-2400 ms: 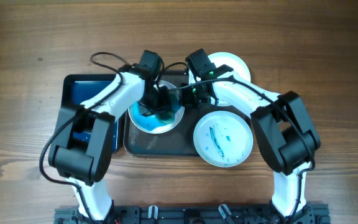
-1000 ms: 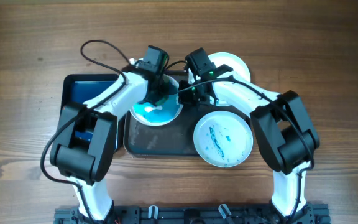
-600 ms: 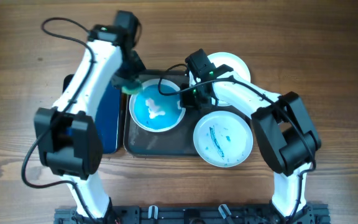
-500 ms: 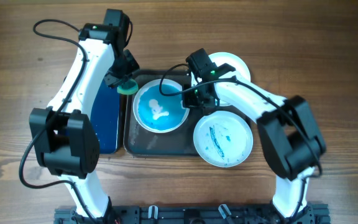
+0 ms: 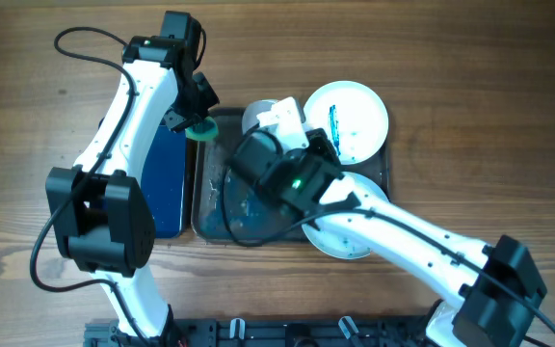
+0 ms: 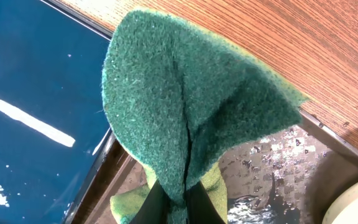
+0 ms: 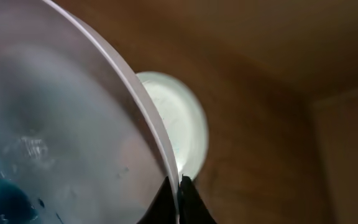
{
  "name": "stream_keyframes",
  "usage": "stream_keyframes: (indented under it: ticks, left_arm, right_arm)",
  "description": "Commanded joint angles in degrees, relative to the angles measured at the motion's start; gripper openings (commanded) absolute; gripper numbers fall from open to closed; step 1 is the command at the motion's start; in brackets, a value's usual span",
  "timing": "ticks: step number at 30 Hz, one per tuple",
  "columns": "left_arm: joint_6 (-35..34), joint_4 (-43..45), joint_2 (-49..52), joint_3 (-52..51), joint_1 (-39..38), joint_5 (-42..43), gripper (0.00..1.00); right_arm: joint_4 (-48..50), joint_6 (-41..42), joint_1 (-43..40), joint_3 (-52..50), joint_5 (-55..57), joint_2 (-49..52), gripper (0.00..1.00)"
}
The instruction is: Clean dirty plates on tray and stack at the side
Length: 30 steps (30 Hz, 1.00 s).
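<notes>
**Spotter:** What have you got on the left?

**Operator:** My left fingers [image 6: 178,202] are clenched on a green sponge [image 6: 185,118], which folds up and over them. The blue tray [image 6: 30,81], flecked with white, lies to the left of those fingers. The sponge hangs above the border between that tray and the dark tray [image 6: 278,162], whose floor is wet on the fingers' right. I see the wooden bench [image 6: 278,31] past the sponge.

**Spotter:** And the middle?

**Operator:** My right arm reaches across the dark tray. My right fingers [image 7: 179,186] are pinched on the rim of the held bowl [image 7: 73,124]. It fills the wrist view to the left of the fingers, with a blue stain low on its face. Past the fingers a pale plate [image 7: 182,124] lies on the bench. I cannot tell which one it is.

**Spotter:** Further right?

**Operator:** From overhead, the smeared plate [image 5: 347,116], white with blue streaks, lies flat at the dark tray's far right corner. Another white plate [image 5: 372,189] sits nearer me, mostly hidden under my right arm.
</notes>
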Motion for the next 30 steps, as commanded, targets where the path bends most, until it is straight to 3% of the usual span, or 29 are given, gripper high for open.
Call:
stream_keyframes:
  ticks: [1,4,12,16,20,24,30]
  left_arm:
    - [1.11,0.42,-1.09,0.98,-0.07,0.70,0.04]
    - [1.14,0.39,-1.09,0.98,-0.07,0.72,0.04]
    - [1.11,0.39,-0.98,0.96,-0.09,0.70,0.04]
    - [1.11,0.33,-0.98,0.96,-0.11,0.72,0.04]
    - [1.09,0.17,-0.98,0.98,-0.11,0.94,0.04]
    - [1.11,0.20,-0.98,0.98,-0.11,1.16,0.04]
    - [1.11,0.17,-0.98,0.96,-0.11,1.97,0.04]
  right_arm:
    - [-0.02,-0.15,1.81,0.39,20.55,-0.85,0.04]
    - [0.55,-0.15,3.48,0.39,30.58,-0.87,0.04]
    - [4.72,-0.13,3.28,0.39,28.74,-1.05,0.04]
    - [4.70,0.31,-4.04,0.37,-4.59,-1.01,0.04]
    - [4.92,12.17,-16.61,0.24,-42.03,0.90,0.04]
    - [7.10,14.03,-20.63,0.17,-56.59,8.66,0.04]
    - [7.21,13.90,-20.46,0.17,-64.06,15.89,0.05]
